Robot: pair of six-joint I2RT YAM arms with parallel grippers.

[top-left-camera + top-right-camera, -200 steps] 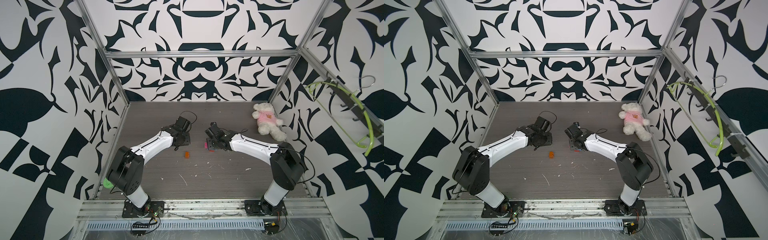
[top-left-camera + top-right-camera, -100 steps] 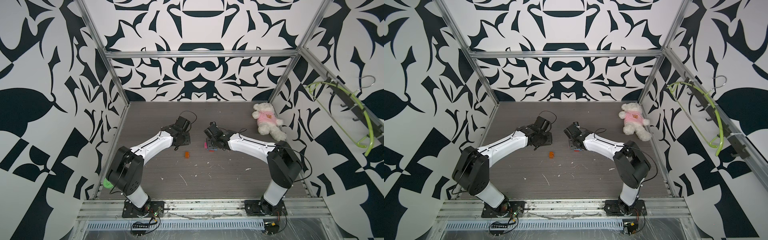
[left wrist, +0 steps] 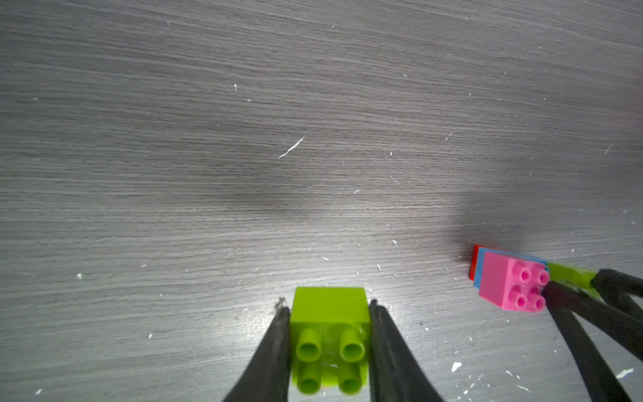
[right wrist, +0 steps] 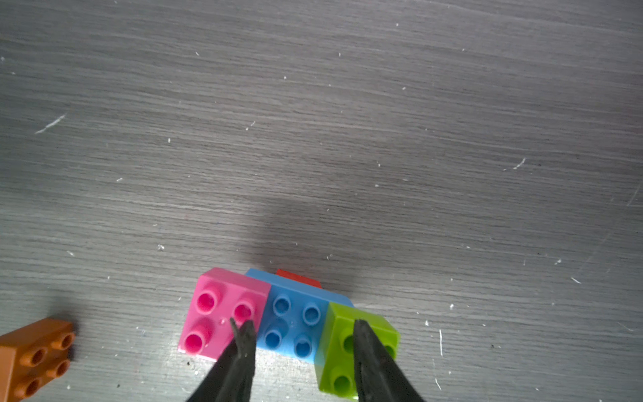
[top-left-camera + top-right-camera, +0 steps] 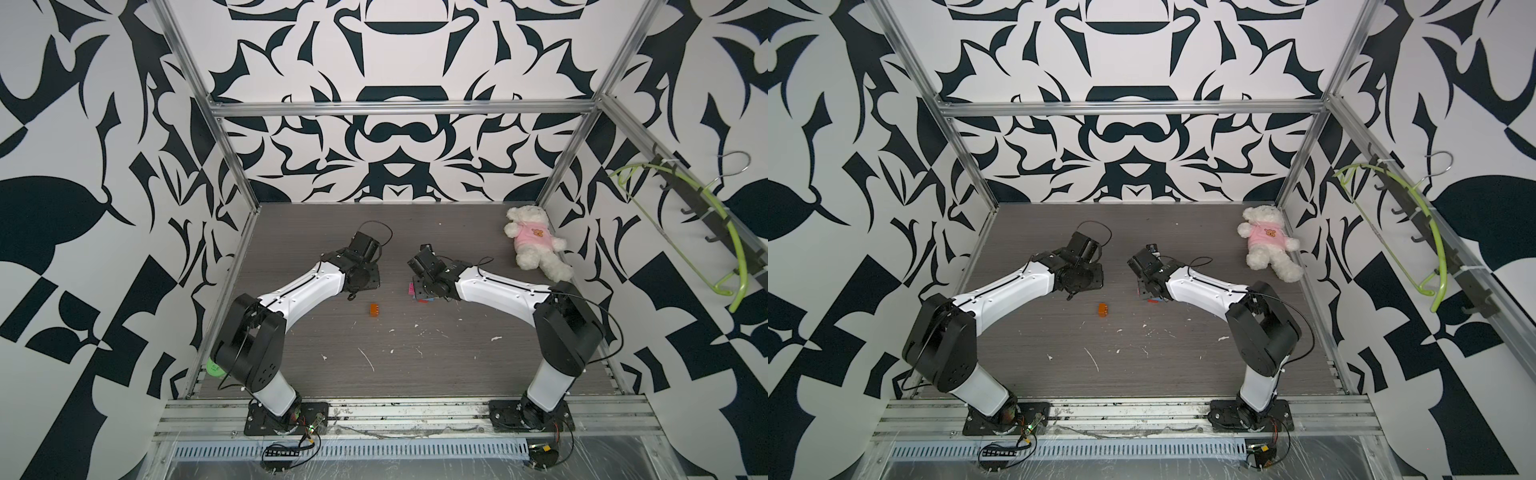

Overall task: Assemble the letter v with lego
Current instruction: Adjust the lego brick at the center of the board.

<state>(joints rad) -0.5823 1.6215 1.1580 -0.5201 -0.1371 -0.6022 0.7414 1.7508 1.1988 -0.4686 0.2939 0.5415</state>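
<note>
Bricks counted: six in all, two lime green, one pink, one blue, one red, one orange.
Cluster (image 5: 411,289): four bricks touching in a stepped row on the table (image 5: 415,357), just right of centre in both top views, beneath the right arm's wrist.
Cluster order: pink brick (image 4: 222,309), then blue brick (image 4: 295,322) with four studs bare, then joined lime green brick (image 4: 348,348). The red brick (image 4: 299,277) shows only as a sliver behind the blue.
Held lime green brick (image 3: 328,313): alone, studs facing the left wrist camera, apart from the cluster.
Orange brick (image 5: 375,309): one, loose near the centre of both top views, between the two arms, touching nothing else.
Left gripper (image 3: 328,305): closed onto the held lime green brick, one finger against each side face.
Right gripper (image 4: 302,329): jaws part-way apart, one tip over the pink brick's edge, one over the joined lime green brick, blue studs between. No clasp on anything shows.
Teddy bear (image 5: 534,243): one, white in a pink shirt, upper right of the table, well apart from the bricks.
</note>
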